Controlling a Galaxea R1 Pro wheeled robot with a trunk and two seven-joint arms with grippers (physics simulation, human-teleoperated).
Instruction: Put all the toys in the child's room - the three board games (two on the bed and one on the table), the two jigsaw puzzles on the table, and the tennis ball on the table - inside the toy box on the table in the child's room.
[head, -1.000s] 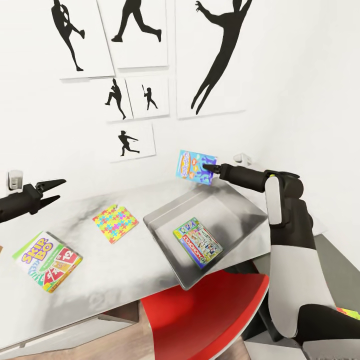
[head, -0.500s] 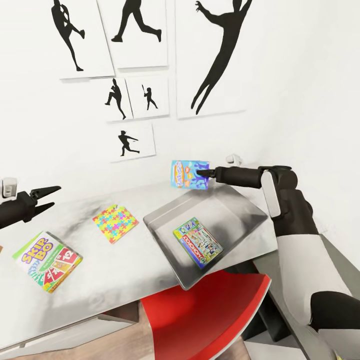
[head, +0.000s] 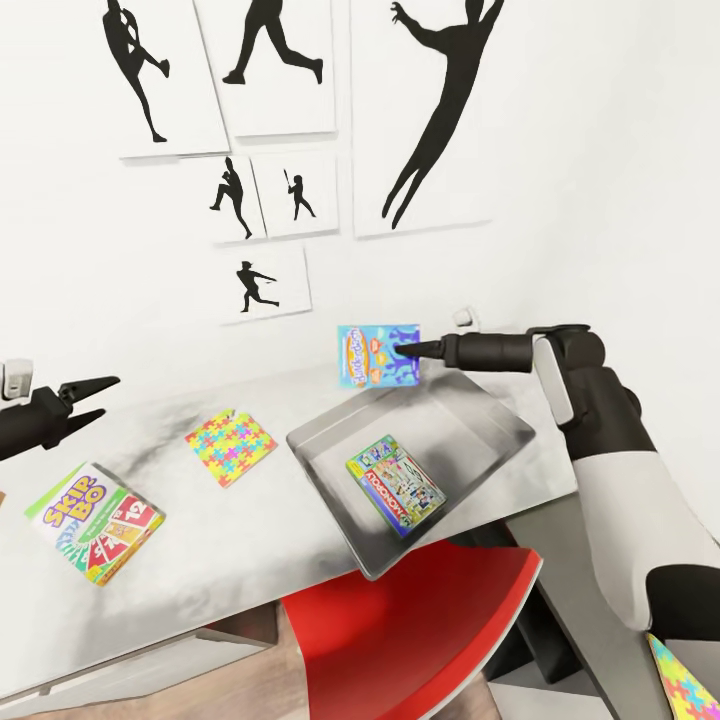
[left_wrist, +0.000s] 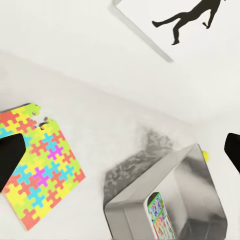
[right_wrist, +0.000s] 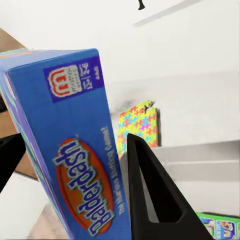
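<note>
My right gripper (head: 403, 350) is shut on the blue board game (head: 377, 357), holding it upright in the air above the far corner of the light-grey toy box (head: 330, 492). In the right wrist view the blue board game (right_wrist: 75, 165) is clamped against a dark finger (right_wrist: 150, 195). A white-green board game (head: 395, 483) lies flat inside the toy box. On the table (head: 220, 570) lie a jigsaw puzzle (head: 229, 445) and the green-red board game (head: 95, 521). My left gripper (head: 92, 399) hovers open over the table's left end. The tennis ball (left_wrist: 205, 156) peeks out behind the toy box (left_wrist: 187, 175).
A red chair (head: 420, 630) is tucked under the table's front edge, below the toy box. A second jigsaw puzzle (head: 690, 685) shows at the lower right, beside my right arm. Black silhouette pictures (head: 430, 110) hang on the white wall behind the table.
My right gripper has carried the blue board game a little left and down, turning it more square to the view. The left gripper drew back slightly to the left.
</note>
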